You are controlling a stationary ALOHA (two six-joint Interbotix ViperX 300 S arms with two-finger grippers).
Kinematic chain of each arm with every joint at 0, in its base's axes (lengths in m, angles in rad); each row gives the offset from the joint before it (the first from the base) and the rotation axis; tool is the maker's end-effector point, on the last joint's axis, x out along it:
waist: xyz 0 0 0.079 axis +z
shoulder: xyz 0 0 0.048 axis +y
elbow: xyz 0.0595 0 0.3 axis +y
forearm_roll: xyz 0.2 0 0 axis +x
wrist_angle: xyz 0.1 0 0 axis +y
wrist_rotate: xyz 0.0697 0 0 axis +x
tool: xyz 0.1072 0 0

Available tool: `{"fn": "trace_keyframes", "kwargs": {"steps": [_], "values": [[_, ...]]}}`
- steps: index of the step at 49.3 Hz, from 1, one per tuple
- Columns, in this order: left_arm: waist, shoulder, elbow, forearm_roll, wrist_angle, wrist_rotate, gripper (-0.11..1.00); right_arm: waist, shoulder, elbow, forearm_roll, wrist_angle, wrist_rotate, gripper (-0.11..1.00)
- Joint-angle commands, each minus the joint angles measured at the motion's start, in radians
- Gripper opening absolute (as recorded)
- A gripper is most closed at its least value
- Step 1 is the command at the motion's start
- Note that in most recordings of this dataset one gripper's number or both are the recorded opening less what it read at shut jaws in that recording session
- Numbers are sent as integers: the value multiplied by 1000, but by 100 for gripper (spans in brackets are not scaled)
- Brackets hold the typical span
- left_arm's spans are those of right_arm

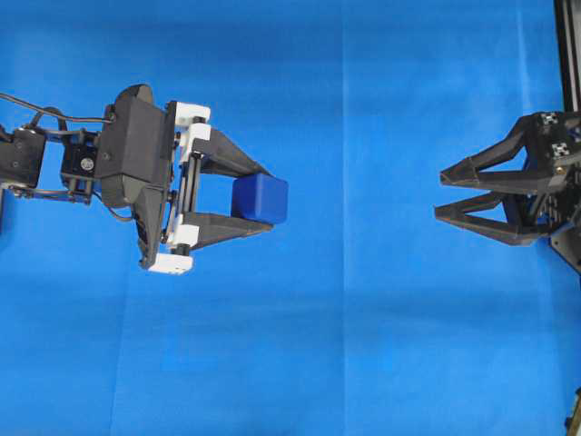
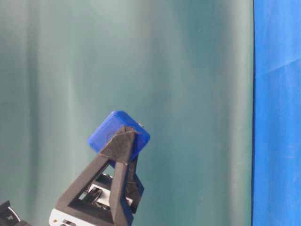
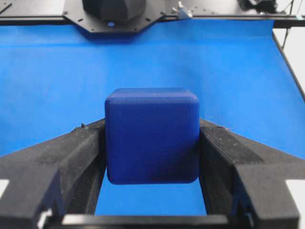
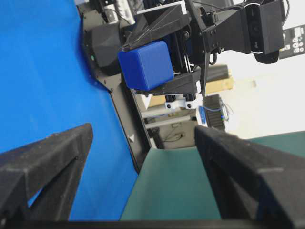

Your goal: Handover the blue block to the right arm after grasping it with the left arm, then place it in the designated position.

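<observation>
My left gripper (image 1: 263,198), with white rail pieces, is shut on the blue block (image 1: 260,198) and holds it above the blue cloth, left of centre. The block sits clamped between both fingers in the left wrist view (image 3: 152,136), and is lifted high in the table-level view (image 2: 118,135). My right gripper (image 1: 440,193), all black with tagged wrist, is open and empty at the right edge, its tips pointing toward the block with a wide gap between. In the right wrist view the block (image 4: 146,65) shows ahead, beyond the open fingers (image 4: 52,157).
The blue cloth (image 1: 363,345) covers the table. A black frame rail (image 1: 568,54) runs along the far right edge. A black arm base (image 3: 114,14) stands at the cloth's far end. A green backdrop (image 2: 141,56) hangs behind.
</observation>
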Motion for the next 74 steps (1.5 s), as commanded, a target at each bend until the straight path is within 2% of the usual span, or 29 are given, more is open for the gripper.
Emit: {"fn": "trace_keyframes", "kwargs": {"steps": [1, 50, 59, 74], "values": [[3, -23, -11, 0, -9, -2, 49, 2, 5, -23, 0, -6, 2, 95], [3, -23, -9, -2, -9, -5, 49, 15, 14, -28, -3, -21, -2, 95], [3, -23, -12, -2, -11, -5, 49, 15, 89, -74, -12, -21, -20, 95], [3, -26, -11, -2, -11, -15, 49, 3, 299, -224, -15, -52, -92, 95]]}}
